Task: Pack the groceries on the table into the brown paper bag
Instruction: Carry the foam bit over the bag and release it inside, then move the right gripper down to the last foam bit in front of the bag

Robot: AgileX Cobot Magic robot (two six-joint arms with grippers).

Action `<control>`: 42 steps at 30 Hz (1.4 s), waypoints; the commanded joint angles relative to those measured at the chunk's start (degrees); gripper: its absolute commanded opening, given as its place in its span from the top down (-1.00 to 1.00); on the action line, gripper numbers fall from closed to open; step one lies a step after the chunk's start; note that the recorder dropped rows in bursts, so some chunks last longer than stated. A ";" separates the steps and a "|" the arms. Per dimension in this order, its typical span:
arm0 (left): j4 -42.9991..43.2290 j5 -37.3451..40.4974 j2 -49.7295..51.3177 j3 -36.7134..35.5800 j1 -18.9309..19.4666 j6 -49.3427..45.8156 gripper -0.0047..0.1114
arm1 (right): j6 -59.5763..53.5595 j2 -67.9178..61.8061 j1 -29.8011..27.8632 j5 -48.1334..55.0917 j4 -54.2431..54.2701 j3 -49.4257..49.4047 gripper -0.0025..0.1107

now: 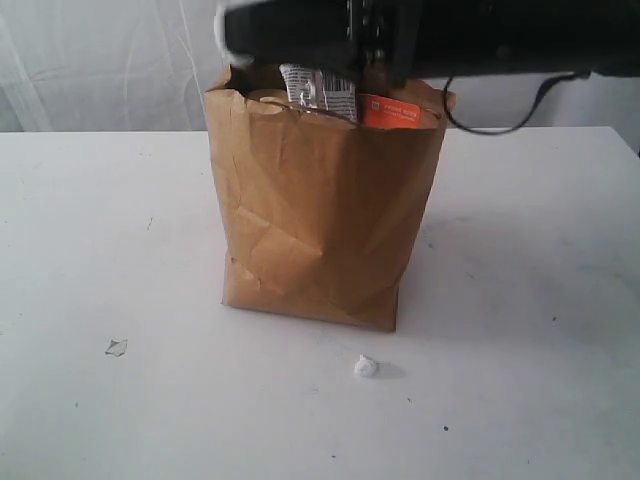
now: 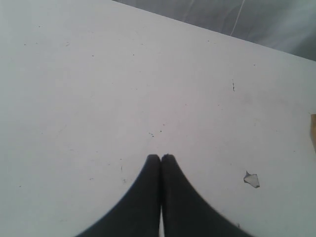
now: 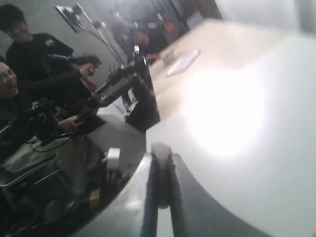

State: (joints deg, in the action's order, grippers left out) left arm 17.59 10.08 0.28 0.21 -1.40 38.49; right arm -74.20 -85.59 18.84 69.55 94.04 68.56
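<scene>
The brown paper bag (image 1: pixel 320 215) stands upright in the middle of the table (image 1: pixel 110 230). Out of its open top poke a shiny packet (image 1: pixel 318 90) and a brown pouch with an orange label (image 1: pixel 395 110); whatever groceries lie deeper are hidden. A black arm (image 1: pixel 420 35) stretches in from the right, just over the bag's rim. In the blurred right wrist view my right gripper (image 3: pixel 161 150) is shut, facing the table's edge and the room beyond. My left gripper (image 2: pixel 161 157) is shut and empty, well above bare tabletop (image 2: pixel 98 98). It is not seen in the exterior view.
A small pale scrap (image 1: pixel 116 347) lies at the front left, also seen as a scrap (image 2: pixel 251 179) near my left gripper. A white crumb (image 1: pixel 365 368) sits in front of the bag. People and equipment (image 3: pixel 44 84) stand beyond the table's edge.
</scene>
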 commanded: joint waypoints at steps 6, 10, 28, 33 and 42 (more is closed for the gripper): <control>0.20 0.03 -0.28 -0.21 0.18 0.09 0.92 | -24.13 -2.75 1.11 -43.86 5.90 1.68 0.96; 0.20 0.03 -0.28 -0.21 0.18 0.09 0.92 | -23.09 -5.26 1.11 -44.09 5.90 1.68 0.95; 0.20 0.03 -0.28 -0.21 0.18 0.09 0.92 | -8.20 -1.03 1.11 -38.19 5.90 1.68 0.24; 0.20 0.03 -0.28 -0.21 0.18 0.09 0.92 | -7.48 4.02 1.11 -32.30 -1.73 1.68 0.29; 0.20 0.03 -0.28 -0.21 0.18 0.09 0.92 | 17.31 10.12 1.11 -31.47 -52.38 1.06 0.96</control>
State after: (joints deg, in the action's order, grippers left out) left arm 17.59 10.08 0.28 0.21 -1.40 38.49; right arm -68.78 -76.28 19.96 38.21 59.88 70.13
